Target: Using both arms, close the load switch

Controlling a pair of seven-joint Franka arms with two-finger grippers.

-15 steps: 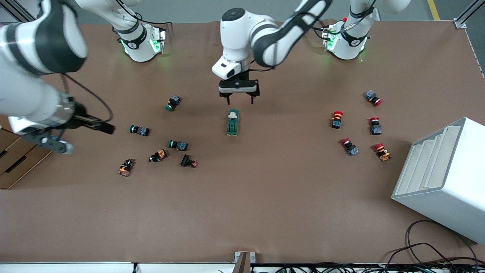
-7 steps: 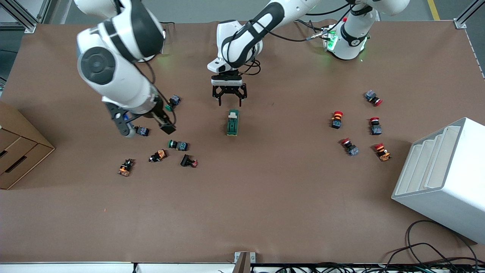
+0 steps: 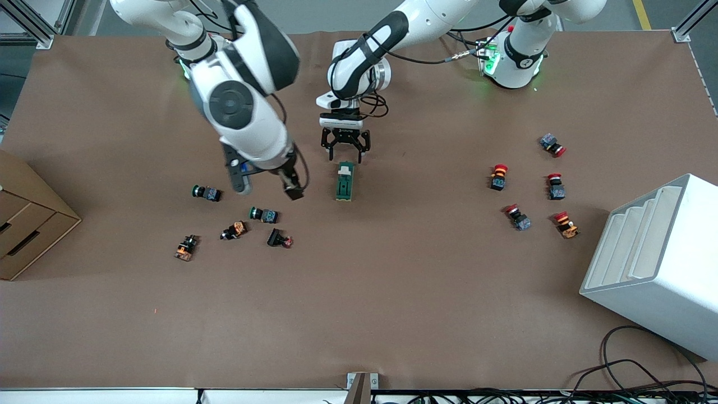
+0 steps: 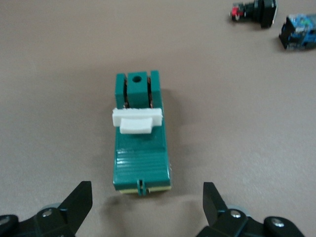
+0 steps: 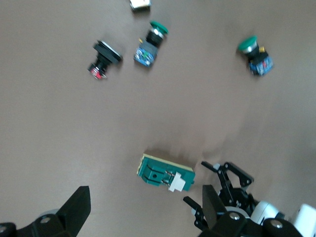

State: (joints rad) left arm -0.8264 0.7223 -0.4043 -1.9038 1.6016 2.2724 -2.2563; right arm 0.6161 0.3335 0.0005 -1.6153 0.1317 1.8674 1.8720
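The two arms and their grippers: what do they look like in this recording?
Both arms are glossy white with black joint bands; loose black cables run along them, and green lights glow at their bases. The right arm shows a round dark grey joint cap. The left gripper is black, with two fingers under a white and black wrist block. The right gripper is black too, with a small blue part beside it.

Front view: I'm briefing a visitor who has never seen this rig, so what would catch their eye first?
Probably the two white arms meeting mid-table over the green load switch. The left gripper hangs open just above its white-handled end, and the right gripper is open in the air beside it, toward the right arm's end. Next come the scattered pushbuttons at both ends and the white stepped rack at the left arm's end.
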